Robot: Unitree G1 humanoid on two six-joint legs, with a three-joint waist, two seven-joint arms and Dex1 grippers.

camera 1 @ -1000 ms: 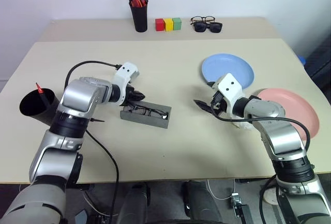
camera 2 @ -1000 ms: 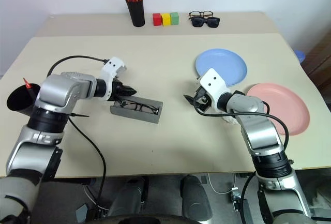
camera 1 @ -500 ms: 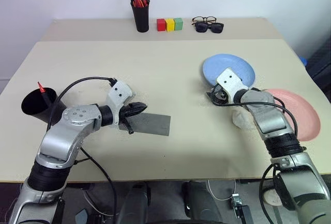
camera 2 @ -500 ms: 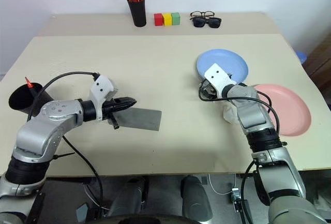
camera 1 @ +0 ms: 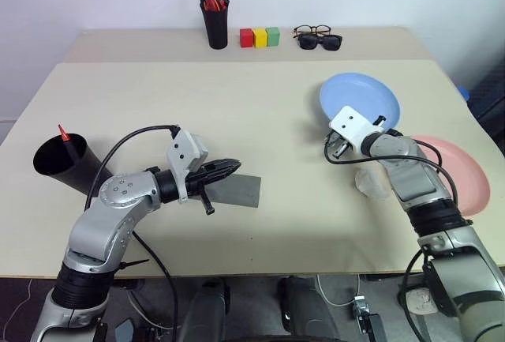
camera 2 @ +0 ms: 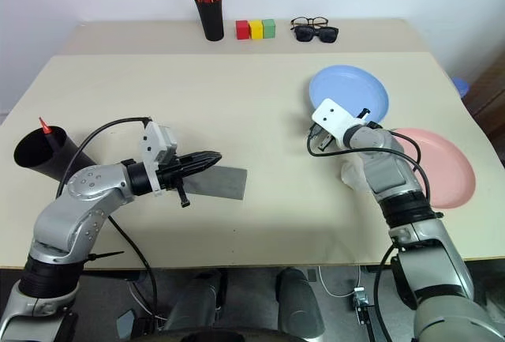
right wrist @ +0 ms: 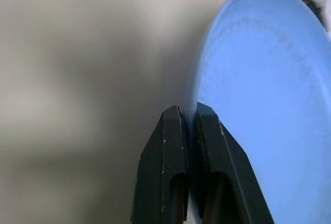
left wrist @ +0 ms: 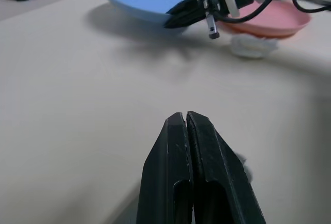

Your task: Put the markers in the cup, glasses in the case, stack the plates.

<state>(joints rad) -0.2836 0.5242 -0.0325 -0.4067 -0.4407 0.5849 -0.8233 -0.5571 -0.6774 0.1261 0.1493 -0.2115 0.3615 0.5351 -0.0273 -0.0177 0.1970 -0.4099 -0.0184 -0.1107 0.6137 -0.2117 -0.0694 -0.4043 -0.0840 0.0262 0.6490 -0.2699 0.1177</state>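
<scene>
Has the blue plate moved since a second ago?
Yes. The blue plate, its near rim pinched by the right gripper, has shifted away from the robot toward the sunglasses, and its near rim now sits closer to the pink plate.

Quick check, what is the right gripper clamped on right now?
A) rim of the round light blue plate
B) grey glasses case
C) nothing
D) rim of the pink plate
A: the right gripper has its fingers shut on the near rim of the round light blue plate, which looks tilted off the table.
</scene>
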